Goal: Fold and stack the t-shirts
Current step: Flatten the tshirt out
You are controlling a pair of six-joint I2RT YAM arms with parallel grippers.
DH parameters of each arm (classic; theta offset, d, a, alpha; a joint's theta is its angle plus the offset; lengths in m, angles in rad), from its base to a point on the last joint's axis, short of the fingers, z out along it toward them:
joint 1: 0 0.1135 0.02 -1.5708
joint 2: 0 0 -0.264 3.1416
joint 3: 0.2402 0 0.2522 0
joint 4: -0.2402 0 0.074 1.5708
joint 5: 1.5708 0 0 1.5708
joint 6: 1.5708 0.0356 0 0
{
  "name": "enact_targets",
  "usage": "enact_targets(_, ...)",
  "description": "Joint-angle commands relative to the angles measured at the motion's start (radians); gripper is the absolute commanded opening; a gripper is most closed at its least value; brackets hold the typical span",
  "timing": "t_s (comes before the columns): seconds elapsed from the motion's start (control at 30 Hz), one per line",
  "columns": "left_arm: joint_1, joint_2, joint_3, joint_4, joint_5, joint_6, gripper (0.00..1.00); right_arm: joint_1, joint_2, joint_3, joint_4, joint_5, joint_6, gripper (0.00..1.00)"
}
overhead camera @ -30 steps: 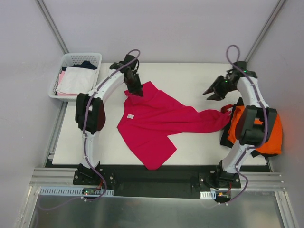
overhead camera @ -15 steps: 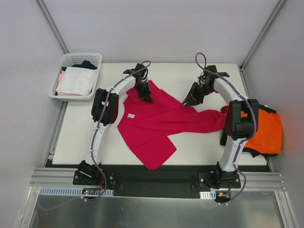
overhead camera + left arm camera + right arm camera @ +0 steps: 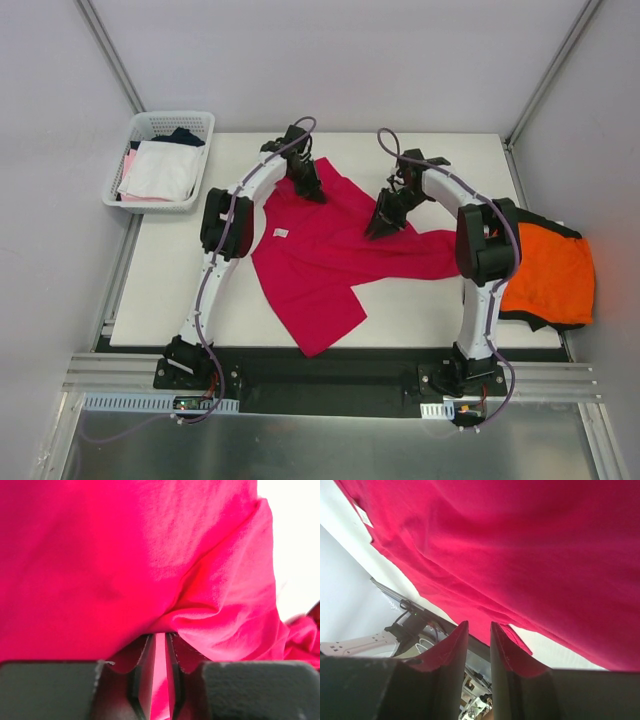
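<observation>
Left wrist shows the left gripper [image 3: 160, 639] pinching the crimson t-shirt [image 3: 115, 555]; the right gripper [image 3: 479, 628] has an unclear hold, so spread the cloth slowly.

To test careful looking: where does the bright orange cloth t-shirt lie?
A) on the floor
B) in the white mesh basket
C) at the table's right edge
C: the bright orange cloth t-shirt lies at the right edge of the white table, well apart from the white mesh basket at far left.
</observation>
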Motion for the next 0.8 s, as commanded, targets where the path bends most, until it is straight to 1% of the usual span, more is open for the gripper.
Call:
enact_targets(0.0,0.033,0.066,0.047,0.01,-0.201,-0.031,0.15,0.023,0.02,0.034,-0.018,-0.031,-0.015,0.27)
enact_targets(0.1,0.039,0.058,0.063,0.017,-0.199,-0.045,0.16,0.045,0.029,0.019,0.007,-0.043,0.002,0.27)
enact_targets(0.17,0.038,0.04,0.063,0.039,-0.173,-0.034,0.16,0.053,0.035,0.021,0.016,-0.052,0.008,0.27)
enact_targets(0.3,0.036,-0.012,0.06,0.129,-0.159,-0.012,0.17,0.074,0.031,0.044,0.025,-0.063,0.019,0.27)
enact_targets(0.43,0.047,-0.038,0.06,0.227,-0.136,-0.031,0.22,0.08,0.012,0.05,0.025,-0.063,0.024,0.27)
enact_targets(0.57,0.05,-0.061,0.055,0.303,-0.075,-0.034,0.27,0.086,-0.02,0.051,0.019,-0.06,0.016,0.27)
enact_targets(0.6,0.05,-0.083,0.052,0.318,-0.038,-0.034,0.28,0.088,-0.026,0.051,0.019,-0.059,0.016,0.27)
enact_targets(0.67,0.045,-0.116,0.031,0.352,-0.009,-0.032,0.29,0.089,-0.04,0.051,0.019,-0.057,0.01,0.27)
enact_targets(0.77,0.033,-0.213,-0.024,0.37,0.04,-0.028,0.31,0.089,-0.054,0.054,0.021,-0.057,0.005,0.28)
